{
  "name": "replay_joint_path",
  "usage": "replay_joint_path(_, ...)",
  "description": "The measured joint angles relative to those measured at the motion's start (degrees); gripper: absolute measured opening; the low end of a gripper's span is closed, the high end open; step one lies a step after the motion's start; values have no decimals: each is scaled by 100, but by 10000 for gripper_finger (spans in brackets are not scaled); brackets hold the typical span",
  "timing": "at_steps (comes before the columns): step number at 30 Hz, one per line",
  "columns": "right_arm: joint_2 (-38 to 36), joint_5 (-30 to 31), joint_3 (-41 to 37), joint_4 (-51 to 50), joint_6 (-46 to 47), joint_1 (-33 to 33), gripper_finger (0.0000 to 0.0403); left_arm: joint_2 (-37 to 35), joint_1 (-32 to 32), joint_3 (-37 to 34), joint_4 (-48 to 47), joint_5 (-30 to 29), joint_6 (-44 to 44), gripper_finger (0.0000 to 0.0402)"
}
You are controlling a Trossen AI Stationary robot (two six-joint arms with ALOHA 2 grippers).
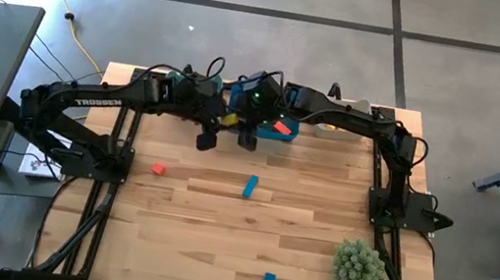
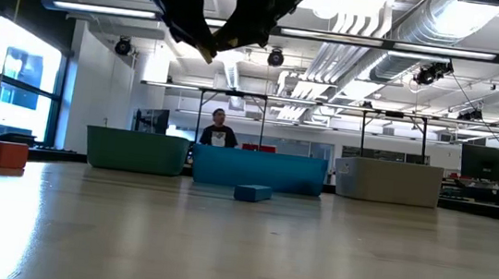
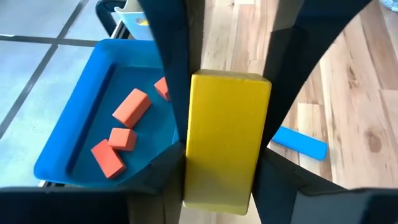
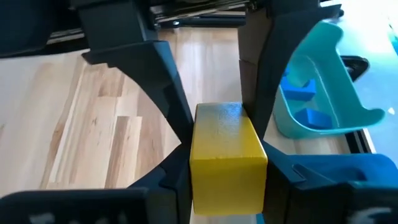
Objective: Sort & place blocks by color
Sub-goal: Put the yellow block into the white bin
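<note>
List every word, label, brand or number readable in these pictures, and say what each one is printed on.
"TROSSEN": white lettering on the left arm, seen in the high view.
Nothing else is readable. The blocks, such as the yellow block, and the blue bin and teal bin carry no markings. Any signs in the room behind the table in the low view are too small to read.

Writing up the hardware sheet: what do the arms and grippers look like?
Two matte black jointed arms, left arm with white TROSSEN lettering on a link, right arm unmarked from above. Black cables trail along both. A green light glows where the wrists meet. Left gripper and right gripper have broad, flat, angular black fingers.
</note>
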Motion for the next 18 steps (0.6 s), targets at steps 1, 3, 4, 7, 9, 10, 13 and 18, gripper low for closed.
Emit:
replay_joint_path(1,0,52,0,-2,64,0,111,0,17,0,1,-15,-14,146)
replay_joint_path(3,0,147,0,-2,190,-4,111,0,43,0,9,-32,-37,158)
replay_joint_path(4,0,231,0,-14,245,-3,111,0,58,0,13,-32,-37,166)
replay_joint_path(7,0,539,0,-33,365,5,111,0,73,0,22,-58,-35,189)
replay_joint_path(9,0,676,0,-35,429,0,111,0,72,2,26,-117,-33,205)
replay_joint_path(10,0,749,0,-47,429,-4,111,0,71,2,26,-172,-33,212)
replay_joint_path(13,0,1099,0,-84,455,-44,111,0,86,4,28,-399,-32,228)
replay_joint_path(18,0,2121,0,-113,590,-257,111,0,207,7,-14,-543,114,233)
